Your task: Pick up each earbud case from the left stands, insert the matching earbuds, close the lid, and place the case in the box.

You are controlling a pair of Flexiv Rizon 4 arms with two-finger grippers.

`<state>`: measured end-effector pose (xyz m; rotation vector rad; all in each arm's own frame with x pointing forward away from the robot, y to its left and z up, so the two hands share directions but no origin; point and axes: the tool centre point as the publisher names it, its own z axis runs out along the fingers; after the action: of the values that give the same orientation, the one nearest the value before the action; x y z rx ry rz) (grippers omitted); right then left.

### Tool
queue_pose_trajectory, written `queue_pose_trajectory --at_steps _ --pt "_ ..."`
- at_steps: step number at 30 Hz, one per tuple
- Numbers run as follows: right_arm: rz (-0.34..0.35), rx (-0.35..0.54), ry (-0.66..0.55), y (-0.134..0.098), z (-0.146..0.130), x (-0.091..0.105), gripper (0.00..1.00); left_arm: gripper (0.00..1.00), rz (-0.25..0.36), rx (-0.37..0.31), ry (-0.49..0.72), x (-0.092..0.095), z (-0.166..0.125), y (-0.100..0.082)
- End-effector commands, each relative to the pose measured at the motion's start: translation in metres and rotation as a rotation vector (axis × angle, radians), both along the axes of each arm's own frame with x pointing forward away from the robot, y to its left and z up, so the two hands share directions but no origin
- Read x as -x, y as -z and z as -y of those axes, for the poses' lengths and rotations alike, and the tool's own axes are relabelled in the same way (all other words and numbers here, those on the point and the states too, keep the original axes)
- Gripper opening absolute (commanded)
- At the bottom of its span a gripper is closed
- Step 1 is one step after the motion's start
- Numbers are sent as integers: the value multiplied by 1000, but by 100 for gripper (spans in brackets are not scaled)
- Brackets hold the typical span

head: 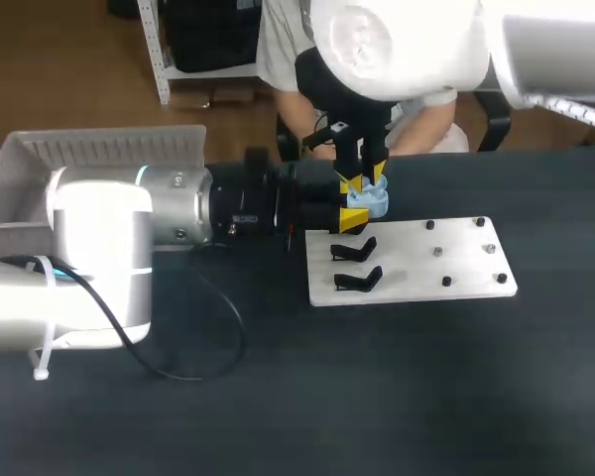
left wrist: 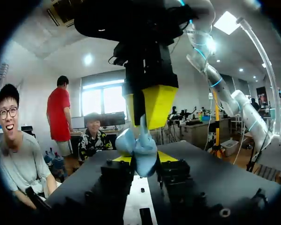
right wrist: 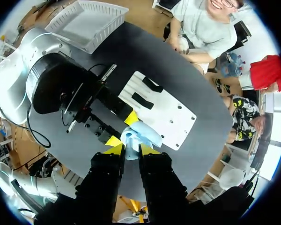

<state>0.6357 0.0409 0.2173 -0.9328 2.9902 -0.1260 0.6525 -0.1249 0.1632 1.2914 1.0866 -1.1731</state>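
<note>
A light blue earbud case (head: 370,203) hangs just above the far left corner of the white board (head: 456,263). My left gripper (head: 352,216) reaches in from the side and is shut on the case's body (left wrist: 139,152). My right gripper (head: 363,182) comes down from above, its yellow tips shut on a light blue part at the top of the case (right wrist: 143,133). Whether that part is the lid or an earbud is unclear. In the right wrist view the right gripper (right wrist: 131,151) pinches that pale blue piece, and the left gripper's fingers (right wrist: 130,118) clamp the case from beside.
Two black stands (head: 355,250) (head: 359,280) sit on the board's left part, and several small pegs (head: 437,252) dot its right part. A white basket (head: 40,188) stands at the table's far left. A black cable (head: 213,332) loops beside my left arm.
</note>
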Motion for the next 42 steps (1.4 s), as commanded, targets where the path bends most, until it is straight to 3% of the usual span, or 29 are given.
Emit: queue_pose_trajectory --at_steps 1,42 --pt "-4 1 -3 0 -2 -1 0 0 1 1 -1 0 0 0" --pt "-9 -8 -1 10 -4 -4 0 0 1 1 -1 0 0 0"
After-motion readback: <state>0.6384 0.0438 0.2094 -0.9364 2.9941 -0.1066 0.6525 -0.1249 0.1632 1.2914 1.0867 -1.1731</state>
